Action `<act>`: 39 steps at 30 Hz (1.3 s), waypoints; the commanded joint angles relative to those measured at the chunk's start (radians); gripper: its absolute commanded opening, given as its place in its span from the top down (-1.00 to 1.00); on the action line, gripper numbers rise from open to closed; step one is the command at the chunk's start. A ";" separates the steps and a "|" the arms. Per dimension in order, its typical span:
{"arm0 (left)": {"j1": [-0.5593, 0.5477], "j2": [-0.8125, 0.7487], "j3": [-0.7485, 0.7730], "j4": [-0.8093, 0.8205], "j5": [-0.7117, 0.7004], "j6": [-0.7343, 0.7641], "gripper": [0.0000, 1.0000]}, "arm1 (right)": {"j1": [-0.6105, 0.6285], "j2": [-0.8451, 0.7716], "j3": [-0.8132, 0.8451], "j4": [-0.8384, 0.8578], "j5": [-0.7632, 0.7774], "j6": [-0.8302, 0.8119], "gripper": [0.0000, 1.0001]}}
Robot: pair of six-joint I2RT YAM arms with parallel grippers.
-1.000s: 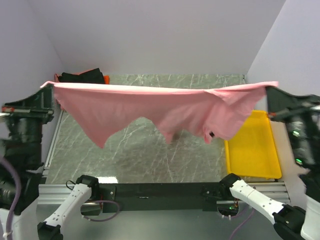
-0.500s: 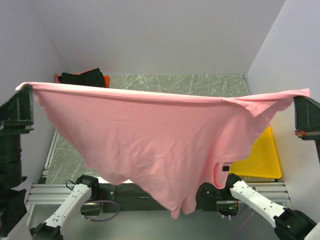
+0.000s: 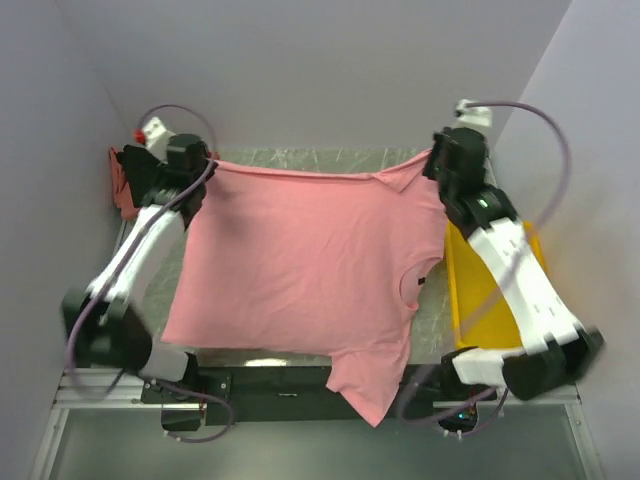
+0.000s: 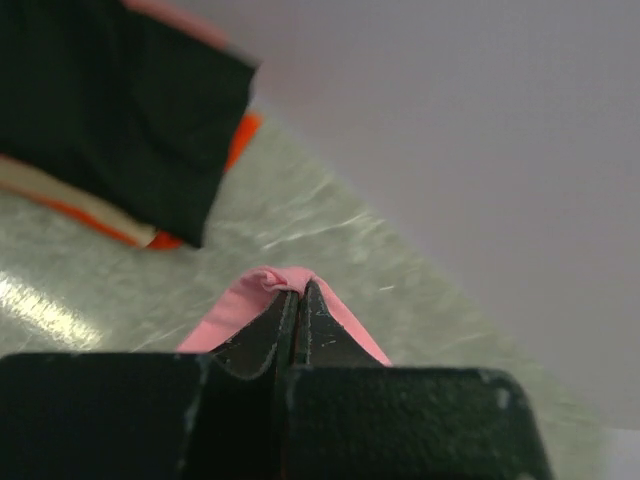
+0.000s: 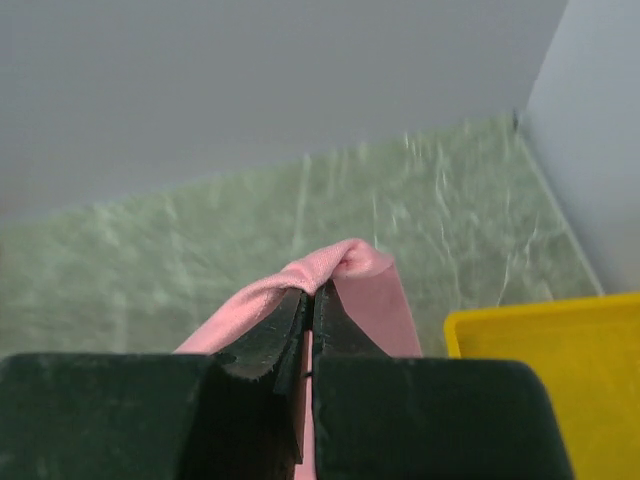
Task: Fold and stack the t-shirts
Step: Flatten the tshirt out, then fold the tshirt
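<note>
The pink t-shirt (image 3: pixel 300 270) was held spread out in the air above the middle of the bench (image 3: pixel 330 160). Its far edge was drawn in a nearly straight line between the grippers, and one loose flap hung towards the near edge of the bench. The left gripper (image 4: pixel 296 300) was clenched on a small bunched fold of the cloth near the far left corner. The right gripper (image 5: pixel 312 300) was clenched on a similar fold towards the far right corner, both jaw pairs pressed together with pink cloth between them. The cloth appeared light, thin and entirely limp: it wrinkled, sagged where unsupported, and would not hold a crease unless pressed flat. It was judged not fragile, but liable to slide on the smooth bench top when dragged. Hold was best taken at two corners of one edge, pinching a gathered fold rather than a single layer. The folded t-shirts (image 4: pixel 130 120), black over orange-red, sat in the far left corner, and the yellow bin (image 5: pixel 540 370) at the right edge. A small black label showed at the pink t-shirt's neck, but no brand or legible writing could be made out on any item.
</note>
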 commanded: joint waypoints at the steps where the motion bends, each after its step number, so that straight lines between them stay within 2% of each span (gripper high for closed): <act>1: 0.047 0.241 0.016 0.143 0.015 0.020 0.99 | -0.070 0.167 -0.047 0.124 -0.151 0.046 1.00; 3: 0.060 0.374 0.077 0.181 0.072 0.038 0.99 | -0.083 0.332 0.004 0.155 -0.196 0.040 1.00; 4: 0.066 0.505 0.163 0.178 0.080 0.046 0.99 | -0.095 0.391 0.036 0.156 -0.210 0.038 1.00; 5: 0.069 0.569 0.215 0.174 0.093 0.052 0.99 | -0.103 0.511 0.073 0.147 -0.216 0.043 1.00; 7: 0.070 0.743 0.376 0.137 0.098 0.064 0.99 | -0.115 0.630 0.206 0.098 -0.227 0.053 1.00; 8: 0.072 0.793 0.424 0.123 0.100 0.065 0.99 | -0.124 0.737 0.249 0.086 -0.230 0.063 1.00; 10: 0.075 0.904 0.497 0.114 0.118 0.078 0.99 | -0.133 0.830 0.372 0.058 -0.259 0.066 1.00; 13: 0.080 0.986 0.616 0.114 0.137 0.097 0.99 | -0.139 0.966 0.492 0.041 -0.256 0.063 1.00; 17: 0.086 1.023 0.653 0.114 0.143 0.114 0.99 | -0.149 1.058 0.579 0.006 -0.286 0.079 1.00; 23: 0.100 0.959 0.567 0.140 0.169 0.112 0.99 | -0.149 0.953 0.495 -0.092 -0.311 0.122 1.00; 26: 0.100 0.892 0.478 0.155 0.160 0.108 0.99 | -0.149 0.846 0.362 -0.088 -0.358 0.138 1.00; 29: 0.100 0.824 0.394 0.158 0.153 0.103 0.99 | -0.147 0.748 0.222 -0.092 -0.339 0.150 1.00; 34: 0.100 0.715 0.251 0.178 0.150 0.092 0.99 | -0.147 0.617 0.095 -0.166 -0.329 0.175 1.00; 39: 0.101 0.664 0.223 0.082 0.095 0.097 0.99 | -0.141 0.523 -0.030 -0.209 -0.395 0.181 1.00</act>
